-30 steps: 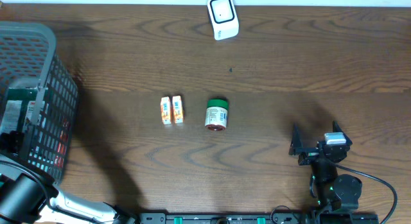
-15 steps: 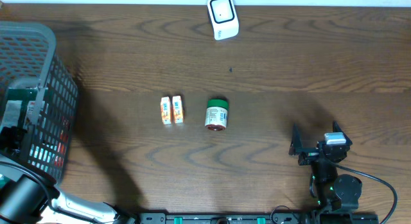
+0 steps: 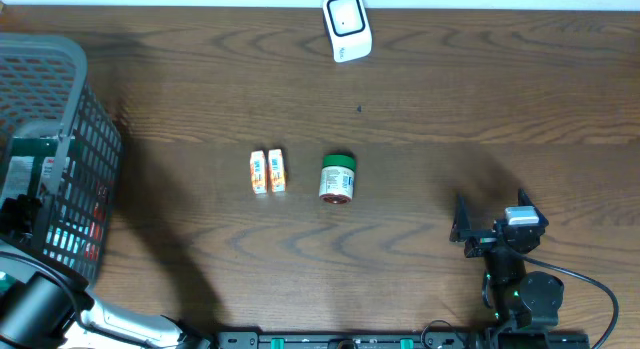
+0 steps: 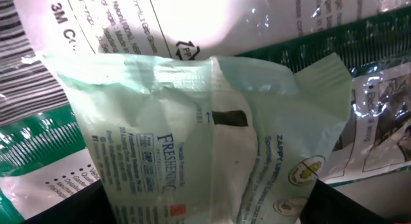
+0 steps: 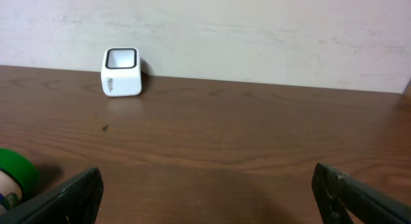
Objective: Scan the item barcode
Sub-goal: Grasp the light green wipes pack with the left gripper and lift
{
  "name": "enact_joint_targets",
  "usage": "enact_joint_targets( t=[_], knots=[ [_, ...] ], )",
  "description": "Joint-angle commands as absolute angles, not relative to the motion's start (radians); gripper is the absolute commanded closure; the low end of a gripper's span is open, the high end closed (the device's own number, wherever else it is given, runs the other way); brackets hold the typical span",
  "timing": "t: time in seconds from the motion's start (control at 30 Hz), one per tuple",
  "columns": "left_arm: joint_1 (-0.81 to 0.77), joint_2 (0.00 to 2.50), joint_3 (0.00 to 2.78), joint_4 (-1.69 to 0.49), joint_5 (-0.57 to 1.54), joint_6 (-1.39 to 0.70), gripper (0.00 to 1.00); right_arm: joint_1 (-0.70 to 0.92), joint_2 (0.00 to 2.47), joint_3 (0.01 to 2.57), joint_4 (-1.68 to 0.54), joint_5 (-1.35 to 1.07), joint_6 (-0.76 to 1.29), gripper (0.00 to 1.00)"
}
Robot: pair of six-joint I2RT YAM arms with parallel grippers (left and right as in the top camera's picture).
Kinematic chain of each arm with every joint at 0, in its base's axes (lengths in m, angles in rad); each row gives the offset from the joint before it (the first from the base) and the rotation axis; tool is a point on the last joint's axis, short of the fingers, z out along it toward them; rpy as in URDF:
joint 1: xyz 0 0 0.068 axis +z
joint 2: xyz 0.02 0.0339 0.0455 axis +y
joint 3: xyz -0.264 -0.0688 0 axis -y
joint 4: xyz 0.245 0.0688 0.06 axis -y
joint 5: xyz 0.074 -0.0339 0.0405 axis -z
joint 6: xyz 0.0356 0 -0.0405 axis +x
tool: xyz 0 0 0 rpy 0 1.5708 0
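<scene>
At the left edge of the table (image 3: 450,109), the basket (image 3: 60,119) holds printed packs (image 4: 128,18) and a pale green packet (image 4: 192,121). Its long axis runs away from my left pincer (image 4: 205,201), crimped end farthest. Jaws wide, flanking it; grip uncertain.

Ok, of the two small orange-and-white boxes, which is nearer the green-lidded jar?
The right box in the overhead view: it lies between the left box and the jar.

A green-lidded jar (image 3: 337,179) lies on its side on the dark wooden table (image 3: 450,99). Just left of the jar — close, not touching it — two small orange-and-white boxes (image 3: 267,172) lie side by side. Far left of the jar stands a grey mesh basket (image 3: 100,159) — packages inside.
</scene>
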State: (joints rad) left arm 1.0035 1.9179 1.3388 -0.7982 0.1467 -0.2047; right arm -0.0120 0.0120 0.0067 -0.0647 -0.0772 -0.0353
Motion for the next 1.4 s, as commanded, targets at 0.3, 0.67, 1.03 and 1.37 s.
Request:
enact_joint_targets(
  t=[0.3,0.67,1.03,1.37],
  knots=[
    [1.006,1.892,1.334,-0.76,0.385,-0.127,0.15,-0.015,0.007,0.006,-0.068,-0.076,-0.023,0.01],
    [1.034,1.826,1.334,-0.761,0.38,-0.127,0.15,-0.015,0.007,0.006,-0.068,-0.076,-0.023,0.01],
    [1.037,1.843,1.264,-0.712,0.32,-0.128,0.16,-0.015,0.007,0.006,-0.068,-0.076,-0.023,0.01],
    [1.037,1.877,1.222,-0.619,0.321,-0.128,0.37,-0.015,0.007,0.006,-0.068,-0.076,-0.023,0.01]
  ],
)
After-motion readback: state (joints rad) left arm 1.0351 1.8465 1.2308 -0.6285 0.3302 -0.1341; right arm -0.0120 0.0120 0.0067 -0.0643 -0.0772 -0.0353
